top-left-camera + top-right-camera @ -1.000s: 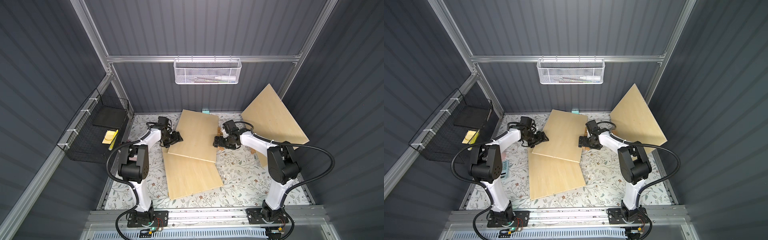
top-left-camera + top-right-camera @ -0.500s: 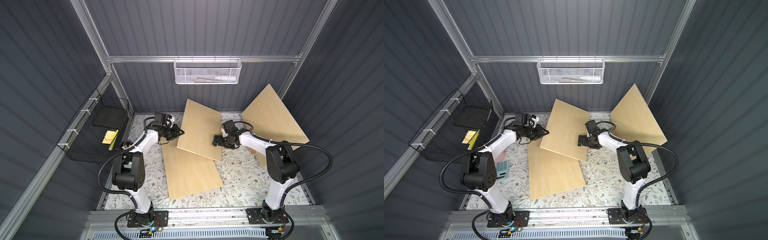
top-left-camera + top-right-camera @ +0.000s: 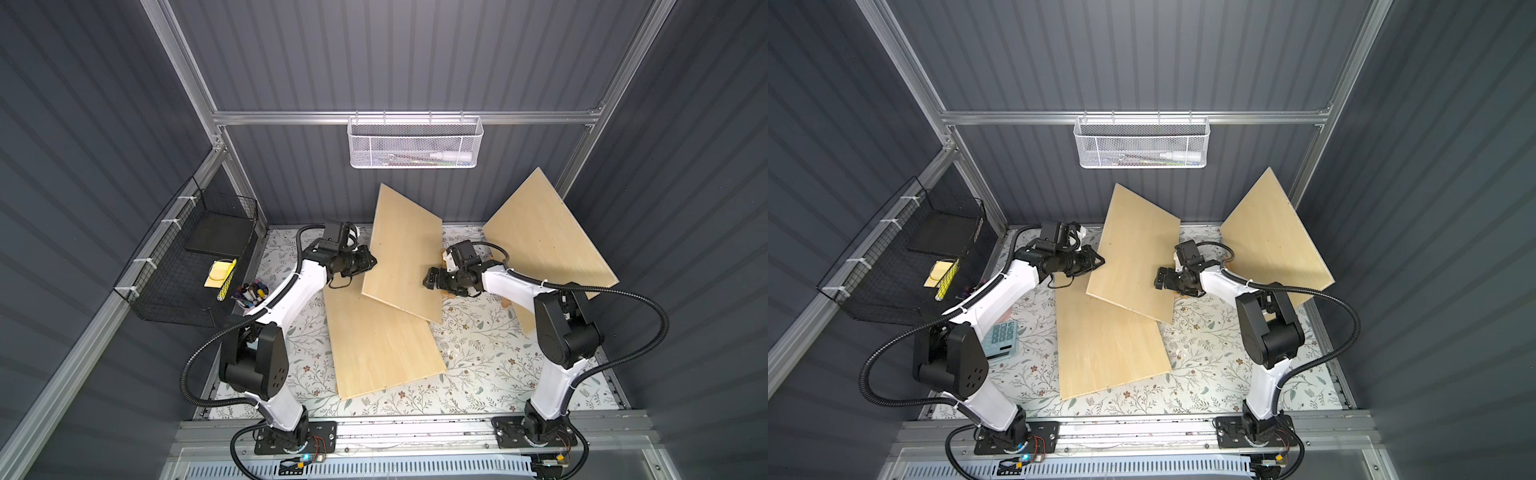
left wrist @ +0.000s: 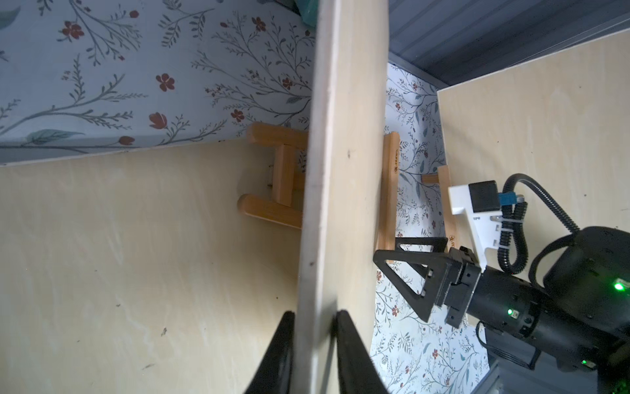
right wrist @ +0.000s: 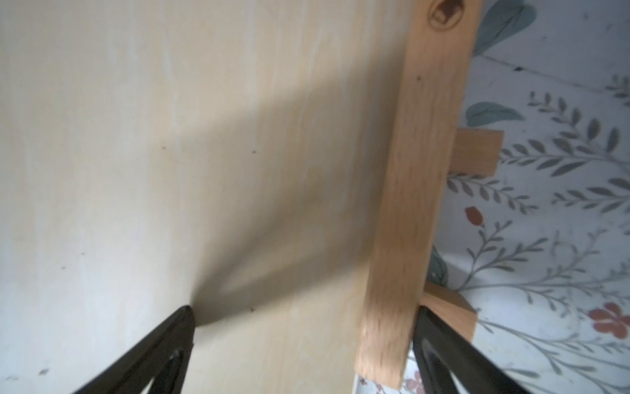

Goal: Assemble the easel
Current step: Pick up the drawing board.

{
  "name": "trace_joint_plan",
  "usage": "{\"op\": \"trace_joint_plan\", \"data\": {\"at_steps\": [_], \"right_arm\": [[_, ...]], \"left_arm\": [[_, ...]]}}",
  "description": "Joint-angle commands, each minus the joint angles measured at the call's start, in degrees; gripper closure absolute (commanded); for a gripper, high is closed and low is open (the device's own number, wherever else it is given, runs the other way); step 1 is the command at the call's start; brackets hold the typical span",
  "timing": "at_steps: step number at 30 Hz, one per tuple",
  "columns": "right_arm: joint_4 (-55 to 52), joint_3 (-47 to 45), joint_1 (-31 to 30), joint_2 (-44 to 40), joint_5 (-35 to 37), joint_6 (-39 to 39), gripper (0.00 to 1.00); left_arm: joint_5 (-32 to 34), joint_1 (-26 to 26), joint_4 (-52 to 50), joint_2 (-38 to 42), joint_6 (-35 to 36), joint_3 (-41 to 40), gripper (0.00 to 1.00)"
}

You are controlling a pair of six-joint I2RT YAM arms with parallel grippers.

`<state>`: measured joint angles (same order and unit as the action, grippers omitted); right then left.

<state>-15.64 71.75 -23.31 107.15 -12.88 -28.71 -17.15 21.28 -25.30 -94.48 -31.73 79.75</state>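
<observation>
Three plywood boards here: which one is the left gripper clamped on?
The middle board, tilted up; the left gripper pinches its edge. The flat board lies beneath it; the leaning board stands by the side wall.

Pale matt plywood board [image 3: 405,253] — smooth; warmer satin wooden easel [image 4: 283,177]

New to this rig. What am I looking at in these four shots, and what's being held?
Two white-and-black robot arms work over a floral-patterned table. Two pictures look down from overhead and nearly match; the other two come from a camera on each wrist. A flat pale plywood board lies on the table; a leaning plywood board rests against the side wall. The left end effector is clamped on the edge of a tilted plywood board. The right end effector is open at its opposite edge. A brown wooden easel frame lies underneath.
</observation>
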Motion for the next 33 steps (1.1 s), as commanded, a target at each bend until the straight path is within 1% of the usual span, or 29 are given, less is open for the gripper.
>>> {"op": "trace_joint_plan", "data": {"at_steps": [1, 6, 11, 12, 13, 14, 16, 17, 20, 22, 23, 25, 29, 31, 33], "right_arm": [[0.5, -2.8, -3.6, 4.3, -3.6, 1.1, 0.01], [2.2, -4.9, -5.2, 4.0, -3.2, 1.5, 0.01], [3.6, -6.8, -6.2, 3.3, -2.8, 1.3, 0.01], [3.9, -7.2, -6.3, 3.1, -2.6, 1.1, 0.01], [4.3, -7.5, -6.5, 2.9, -2.8, 1.0, 0.01], [4.6, -7.7, -6.5, 2.8, -2.8, 1.1, 0.01], [4.7, -8.0, -6.9, 2.4, -2.4, 1.4, 0.01], [4.8, -8.2, -7.0, 2.1, -2.2, 1.5, 0.01], [5.2, -8.7, -7.0, 1.2, -1.9, 1.5, 0.01], [5.4, -9.1, -7.0, 0.3, -1.9, 1.7, 0.01], [5.6, -9.2, -7.0, -0.3, -1.8, 1.9, 0.01], [5.9, -9.8, -7.1, -1.8, -1.6, 2.1, 0.01], [6.2, -10.9, -7.0, -6.0, -0.4, 2.6, 0.01], [5.1, -10.8, -7.0, -8.4, 1.3, 3.4, 0.01], [3.1, -10.0, -6.9, -10.0, 3.2, 4.2, 0.01]], "left_arm": [[-8.4, 5.8, 5.5, 1.5, -3.6, -2.7, 0.76], [-15.8, 8.1, 13.1, 1.4, -3.9, -3.7, 0.76], [-21.5, 9.9, 16.9, 1.3, -3.9, -3.1, 0.77], [-22.6, 10.0, 17.7, 1.5, -4.1, -3.0, 0.72], [-23.8, 10.1, 18.4, 1.6, -4.3, -3.0, 0.66], [-24.8, 10.2, 18.9, 1.7, -4.5, -2.8, 0.62], [-25.3, 10.2, 17.4, 1.5, -4.1, -1.7, 0.64], [-25.2, 10.3, 16.1, 1.4, -3.7, -1.1, 0.66], [-21.6, 10.5, 9.6, 1.2, -0.9, 1.8, 0.8], [-17.8, 10.7, 4.8, 0.9, 1.0, 4.7, 0.97], [-16.2, 10.8, 3.3, 0.8, 1.2, 5.3, 1.0], [-12.9, 11.1, 1.2, 0.9, 1.4, 6.3, 1.0], [-6.6, 12.3, 0.3, 2.2, 1.4, 7.3, 1.0], [-5.3, 12.8, 1.5, 3.6, 1.6, 8.0, 1.0], [-4.7, 12.9, 5.0, 5.9, 0.9, 7.5, 1.0]]}}
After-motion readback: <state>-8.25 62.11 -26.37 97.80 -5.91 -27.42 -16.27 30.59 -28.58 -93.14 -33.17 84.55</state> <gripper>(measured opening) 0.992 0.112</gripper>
